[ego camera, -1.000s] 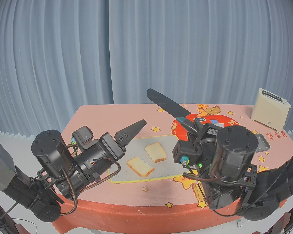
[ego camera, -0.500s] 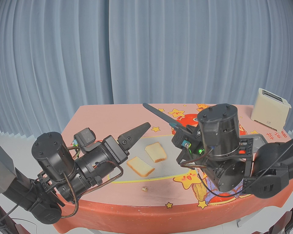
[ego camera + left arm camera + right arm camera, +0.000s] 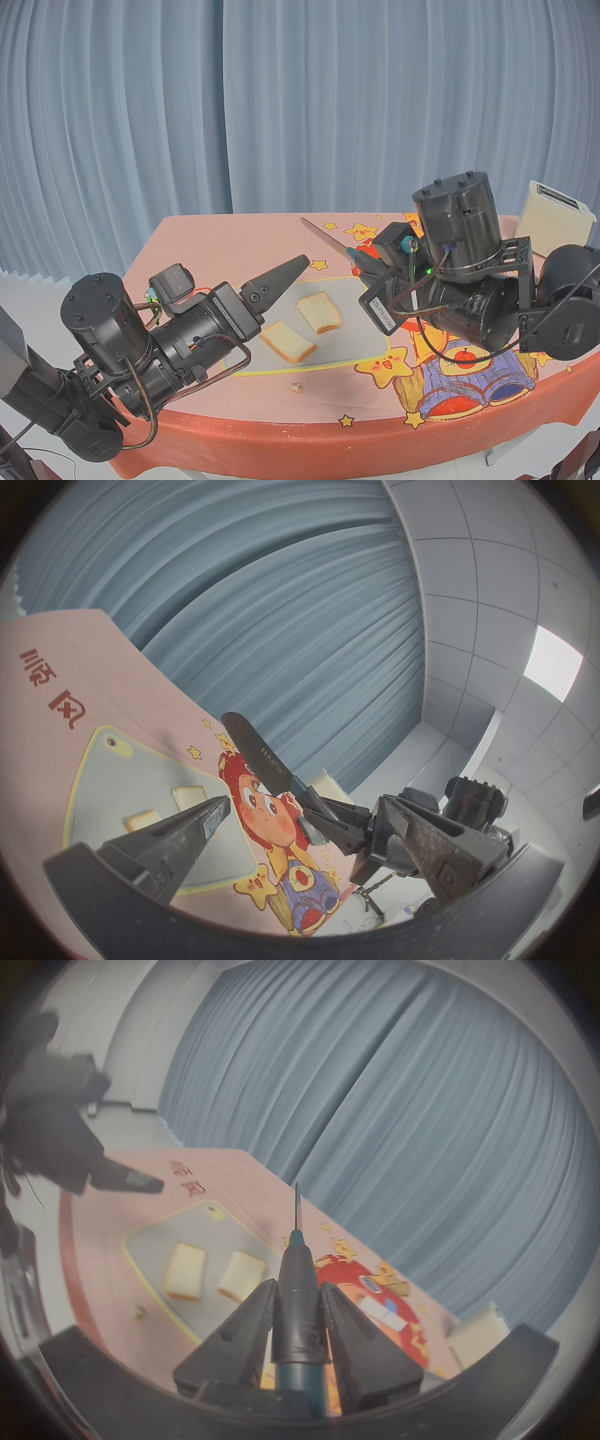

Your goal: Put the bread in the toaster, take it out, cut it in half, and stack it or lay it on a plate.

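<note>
Head view: two bread halves [image 3: 319, 312] lie apart on the cutting board [image 3: 353, 334], so cutting looks done. Right pincer [image 3: 370, 264] grips the knife [image 3: 322, 232], raised over the counter [image 3: 206, 244]; left pincer [image 3: 278, 280] gapes wide near the board. Next, likely: park the knife, then plate the halves.

Matt dark blade on knife [image 3: 324, 234] — teal plastic handle (black wrap). Pale, porous bread halves [image 3: 288, 341]. Smooth grey plastic cutting board [image 3: 356, 331]. Matt printed-cloth tablecloth [image 3: 206, 244] — smooth cream toaster [image 3: 553, 219].
</note>
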You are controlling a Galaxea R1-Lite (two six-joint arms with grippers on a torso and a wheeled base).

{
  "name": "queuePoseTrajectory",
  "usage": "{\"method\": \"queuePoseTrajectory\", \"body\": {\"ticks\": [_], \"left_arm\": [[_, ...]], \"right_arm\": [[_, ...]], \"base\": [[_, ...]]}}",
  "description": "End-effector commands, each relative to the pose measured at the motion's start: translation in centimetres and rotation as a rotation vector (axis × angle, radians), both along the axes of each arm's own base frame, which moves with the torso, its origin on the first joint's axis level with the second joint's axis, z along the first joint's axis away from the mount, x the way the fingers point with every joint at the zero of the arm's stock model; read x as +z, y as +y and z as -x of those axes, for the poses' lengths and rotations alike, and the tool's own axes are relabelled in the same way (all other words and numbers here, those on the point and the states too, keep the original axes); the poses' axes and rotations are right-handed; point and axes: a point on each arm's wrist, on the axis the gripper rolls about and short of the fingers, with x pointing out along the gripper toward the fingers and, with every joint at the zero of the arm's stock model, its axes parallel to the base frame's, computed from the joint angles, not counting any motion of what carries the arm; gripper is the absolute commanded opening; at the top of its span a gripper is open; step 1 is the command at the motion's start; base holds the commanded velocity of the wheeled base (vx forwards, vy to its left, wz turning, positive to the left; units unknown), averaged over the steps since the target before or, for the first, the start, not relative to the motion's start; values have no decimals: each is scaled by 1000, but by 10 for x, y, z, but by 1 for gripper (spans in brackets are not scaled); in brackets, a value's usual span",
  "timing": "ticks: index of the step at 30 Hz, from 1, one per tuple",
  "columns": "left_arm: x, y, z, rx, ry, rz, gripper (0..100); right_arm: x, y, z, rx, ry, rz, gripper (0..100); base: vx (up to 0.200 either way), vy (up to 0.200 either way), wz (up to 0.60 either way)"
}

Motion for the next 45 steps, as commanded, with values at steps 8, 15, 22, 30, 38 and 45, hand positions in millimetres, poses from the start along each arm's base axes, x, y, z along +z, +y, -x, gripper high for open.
{"method": "queuePoseTrajectory", "body": {"ticks": [8, 15, 22, 30, 38, 45], "left_arm": [[12, 10, 10, 16, -118, -69, 100], [27, 17, 18, 40, -230, -110, 100], [36, 27, 27, 84, -339, -184, 100], [42, 65, 34, 236, -422, -277, 100], [39, 108, 44, 422, -455, -381, 100], [40, 116, 58, 448, -471, -375, 100]], "right_arm": [[40, -44, -4, 39, 134, -247, 0], [41, -59, 16, 26, 269, -482, 0], [23, -80, 39, 13, 321, -463, 0], [16, -110, 59, -42, 297, -463, 0], [4, -131, 61, -91, 199, -532, 0], [2, -128, 61, -115, 119, -552, 0]], "base": [[0, 0, 0], [0, 0, 0], [0, 0, 0], [0, 0, 0], [0, 0, 0], [0, 0, 0]]}}
